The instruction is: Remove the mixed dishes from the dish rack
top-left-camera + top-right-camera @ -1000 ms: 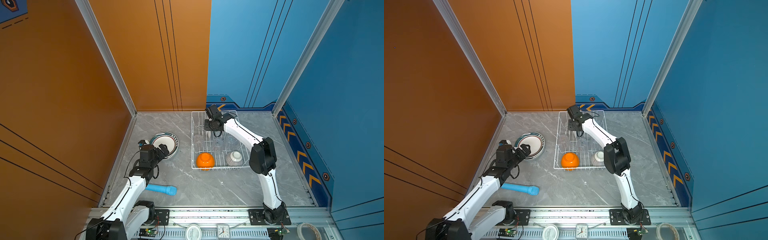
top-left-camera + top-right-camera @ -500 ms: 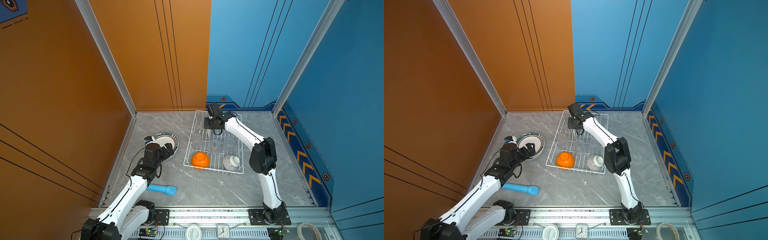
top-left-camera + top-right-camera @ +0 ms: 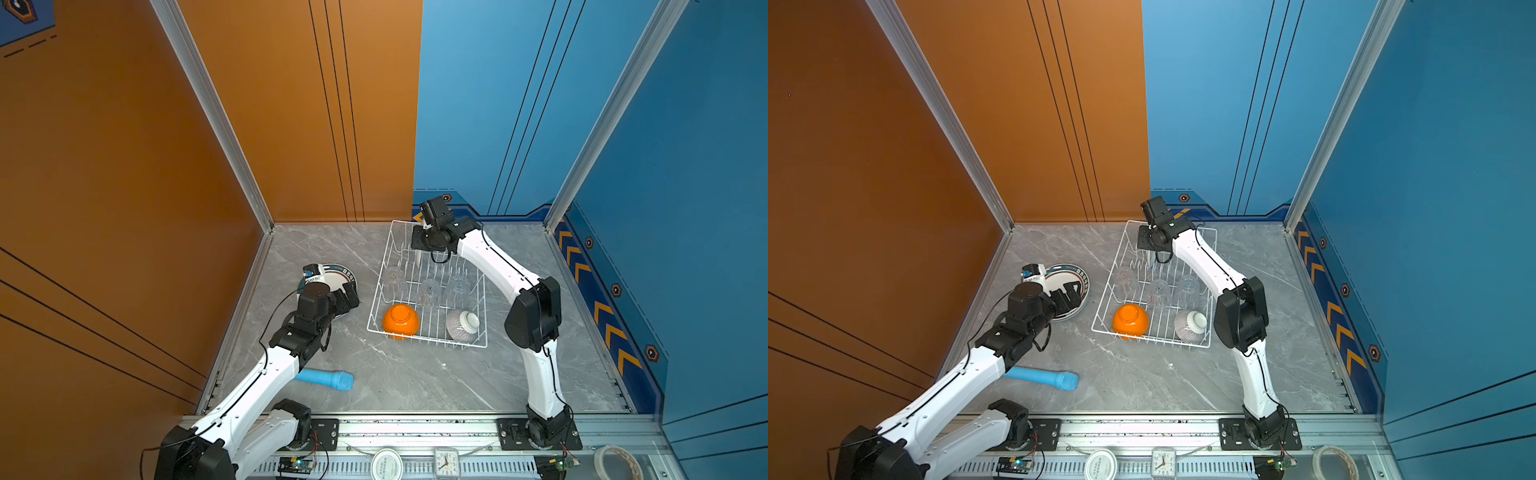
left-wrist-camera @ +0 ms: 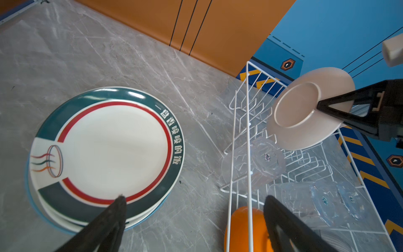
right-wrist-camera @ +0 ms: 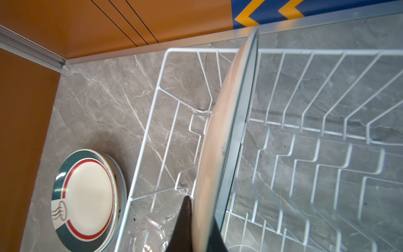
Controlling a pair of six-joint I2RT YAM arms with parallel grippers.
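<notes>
The white wire dish rack (image 3: 376,291) sits askew on the marble table. My right gripper (image 3: 419,249) is shut on a white plate (image 4: 305,109), held upright and edge-on (image 5: 226,131) over the rack's far end. Three clear tumblers (image 3: 430,291) stand mid-rack. The orange bowl (image 3: 401,321) and the grey-striped bowl (image 3: 462,326) lie upside down at its near end. A stack of dark-rimmed plates (image 3: 338,275) (image 4: 109,152) lies left of the rack. My left gripper (image 3: 347,298) (image 4: 195,200) hangs open and empty between that stack and the rack.
A light-blue cylinder (image 3: 328,379) lies on the table near the left arm. Orange and blue walls close in the table on three sides. A clock (image 3: 446,461) and a tape roll (image 3: 617,461) sit on the front rail.
My right gripper has shut on the plate and raised it, and the rack's near end has swung left. The left gripper has moved from the plate stack toward the rack.
</notes>
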